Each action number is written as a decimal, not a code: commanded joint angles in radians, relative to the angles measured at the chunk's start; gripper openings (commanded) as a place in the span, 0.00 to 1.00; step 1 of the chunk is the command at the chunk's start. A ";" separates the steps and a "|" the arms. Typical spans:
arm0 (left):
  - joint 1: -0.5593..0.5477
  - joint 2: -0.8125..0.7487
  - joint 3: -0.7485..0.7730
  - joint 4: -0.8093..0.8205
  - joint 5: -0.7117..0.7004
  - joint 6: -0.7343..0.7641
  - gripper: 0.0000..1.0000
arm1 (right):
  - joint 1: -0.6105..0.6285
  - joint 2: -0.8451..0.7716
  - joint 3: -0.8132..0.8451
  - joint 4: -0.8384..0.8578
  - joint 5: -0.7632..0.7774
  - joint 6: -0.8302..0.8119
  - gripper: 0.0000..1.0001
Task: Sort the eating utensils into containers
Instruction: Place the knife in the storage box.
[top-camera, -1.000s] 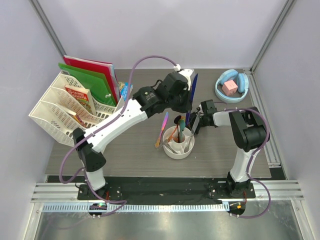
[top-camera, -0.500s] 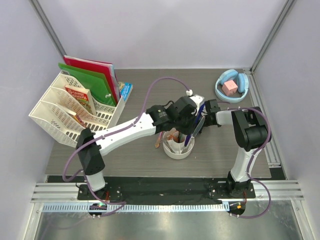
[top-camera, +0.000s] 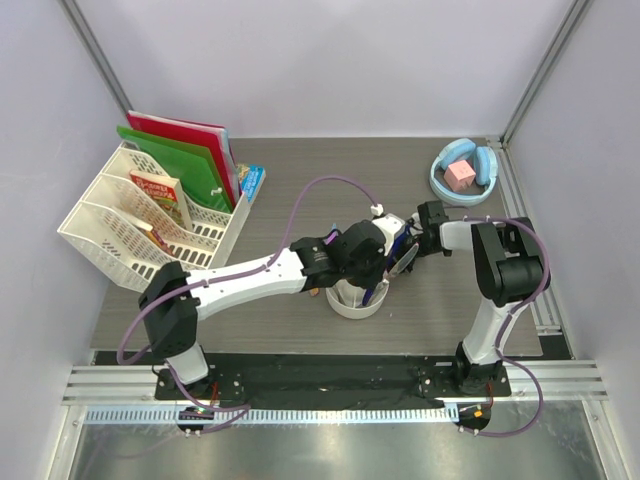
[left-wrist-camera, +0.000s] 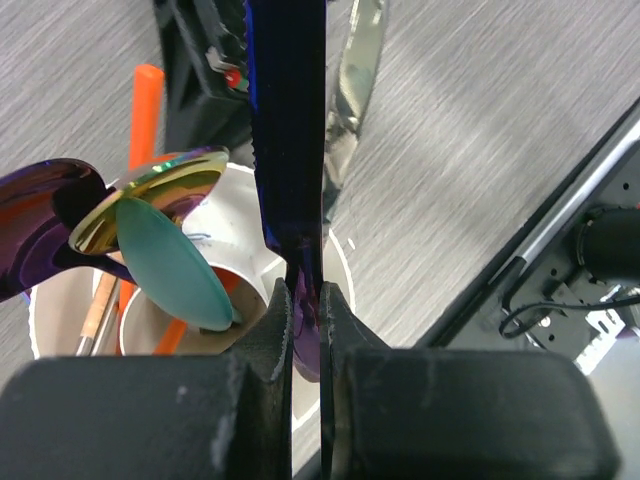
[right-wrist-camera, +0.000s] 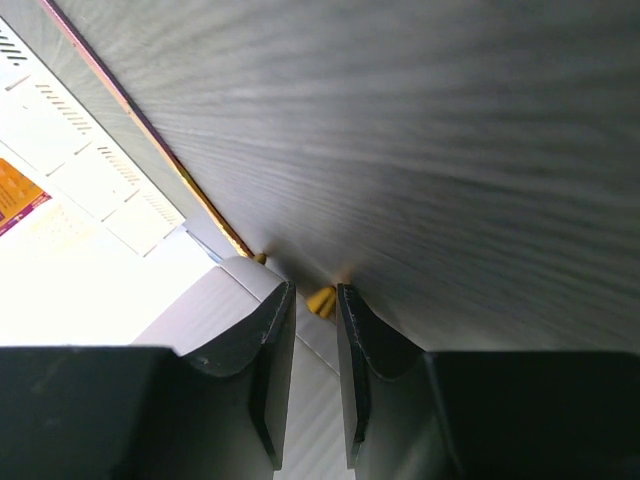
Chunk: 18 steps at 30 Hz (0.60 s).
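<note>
My left gripper (left-wrist-camera: 305, 295) is shut on the dark blue knife (left-wrist-camera: 285, 150), which stands upright over the rim of the white divided cup (left-wrist-camera: 250, 262). The cup holds a teal spoon (left-wrist-camera: 170, 265), a gold iridescent spoon (left-wrist-camera: 150, 195), a purple piece (left-wrist-camera: 40, 225) and orange chopsticks (left-wrist-camera: 145, 115). A silver piece (left-wrist-camera: 355, 90) leans out behind the knife. From above, the left gripper (top-camera: 385, 262) sits over the cup (top-camera: 345, 306). The right gripper (top-camera: 413, 240) is just right of it, low over the table. Its jaws (right-wrist-camera: 310, 295) stand narrowly apart with nothing between them.
A white lattice file rack (top-camera: 130, 215) with books stands at the left, with red and green folders (top-camera: 185, 150) behind it. A light blue bowl with a pink cube (top-camera: 462, 175) sits at the back right. The two grippers are close together beside the cup.
My left arm swung forward and down, bringing the knife from behind the cup to over its rim. The right gripper drew back to the right, away from the cup.
</note>
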<state>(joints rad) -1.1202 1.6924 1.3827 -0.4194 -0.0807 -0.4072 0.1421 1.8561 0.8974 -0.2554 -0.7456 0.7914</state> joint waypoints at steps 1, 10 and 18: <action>-0.015 -0.046 -0.022 0.134 -0.028 0.025 0.00 | -0.012 -0.035 -0.041 -0.105 0.060 -0.041 0.29; -0.023 -0.042 -0.005 0.131 -0.045 0.077 0.00 | -0.015 -0.043 -0.054 -0.114 0.063 -0.057 0.29; -0.024 -0.043 -0.106 0.123 0.019 0.094 0.00 | -0.021 -0.043 -0.046 -0.119 0.060 -0.066 0.29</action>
<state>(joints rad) -1.1385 1.6913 1.3266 -0.3363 -0.0917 -0.3405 0.1276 1.8214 0.8642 -0.3119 -0.7387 0.7437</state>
